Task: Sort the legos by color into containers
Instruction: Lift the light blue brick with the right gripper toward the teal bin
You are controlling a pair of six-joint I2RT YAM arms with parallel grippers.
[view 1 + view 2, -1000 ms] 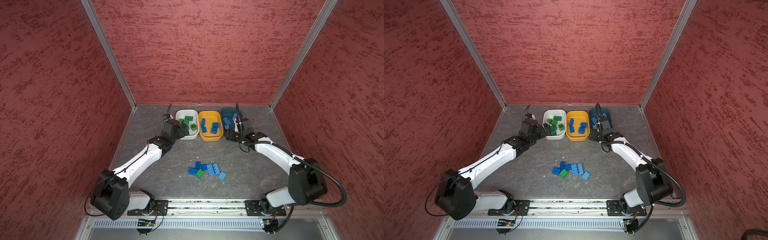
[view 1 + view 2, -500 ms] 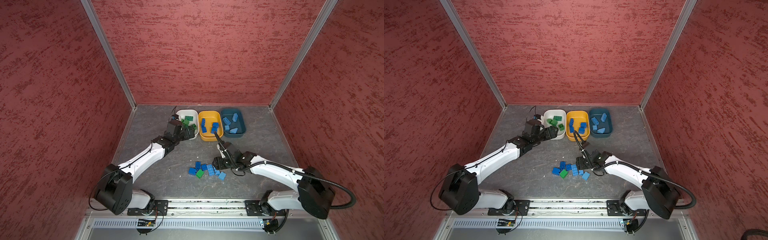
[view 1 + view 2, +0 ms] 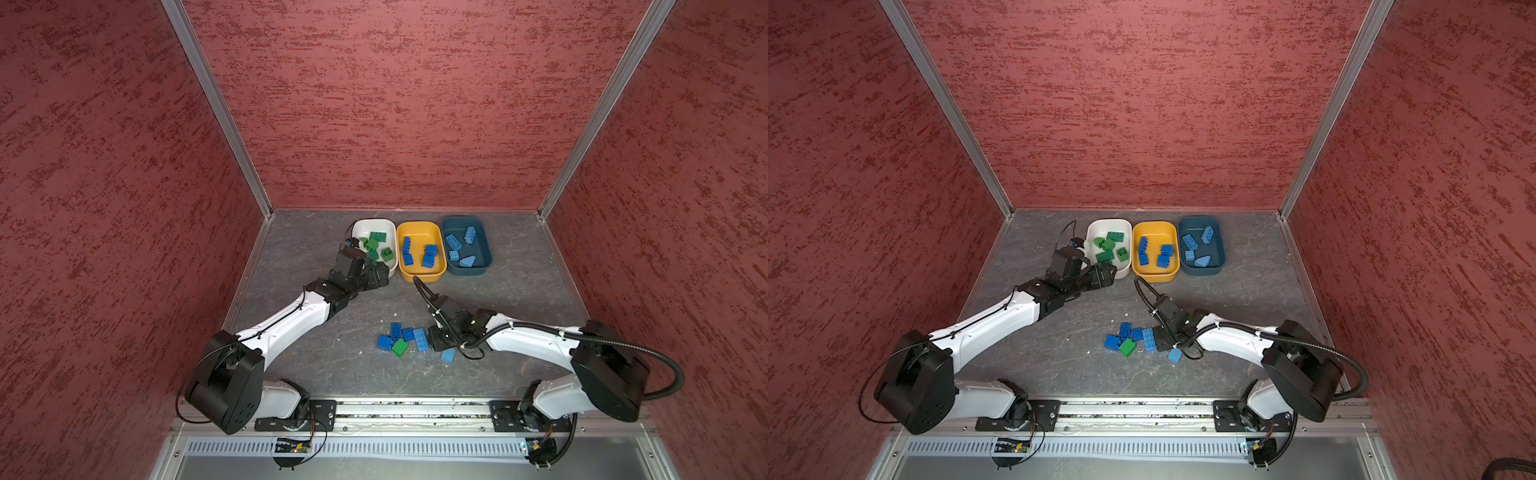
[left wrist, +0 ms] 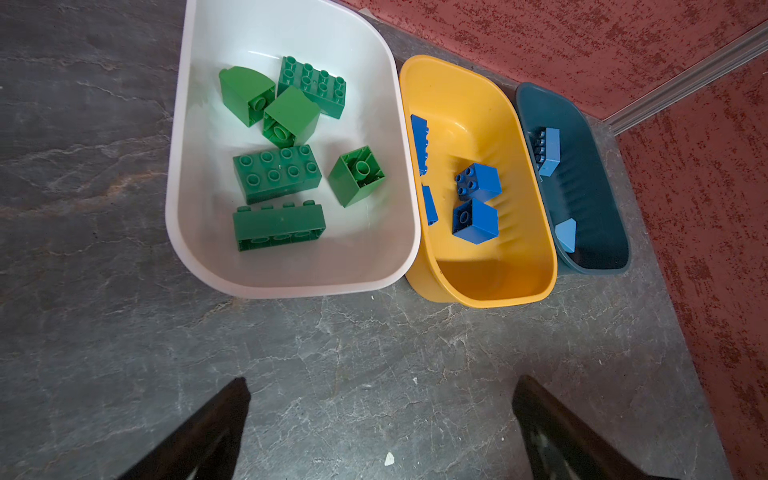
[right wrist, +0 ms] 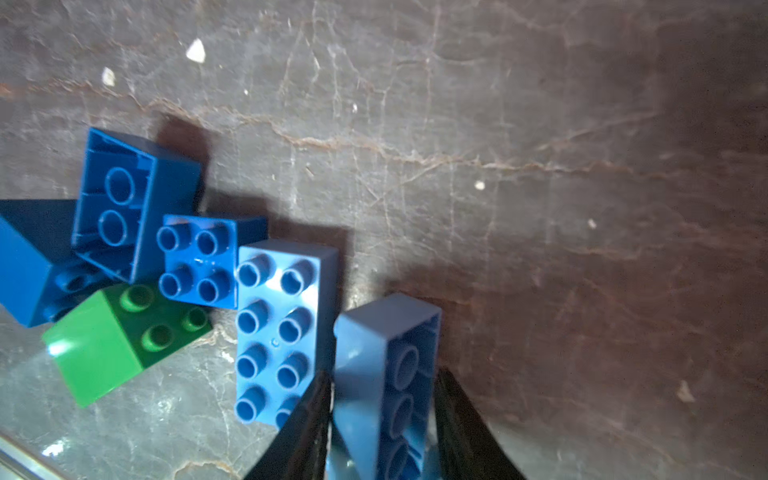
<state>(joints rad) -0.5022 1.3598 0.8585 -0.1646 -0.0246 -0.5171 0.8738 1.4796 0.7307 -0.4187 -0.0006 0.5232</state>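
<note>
With right gripper (image 5: 384,374), pinching a light blue brick (image 5: 386,332) lying on its side beside the loose pile (image 5: 276,328) on the table (image 5: 540,124). With left gripper (image 4: 382,382), jaws spread wide, hovering just before the white tub (image 4: 291,286). Six green bricks (image 4: 276,172) in that tub; dark blue bricks (image 4: 478,183) in the yellow tub (image 4: 498,282); light blue bricks (image 4: 548,151) in the teal tub (image 4: 594,187).
</note>
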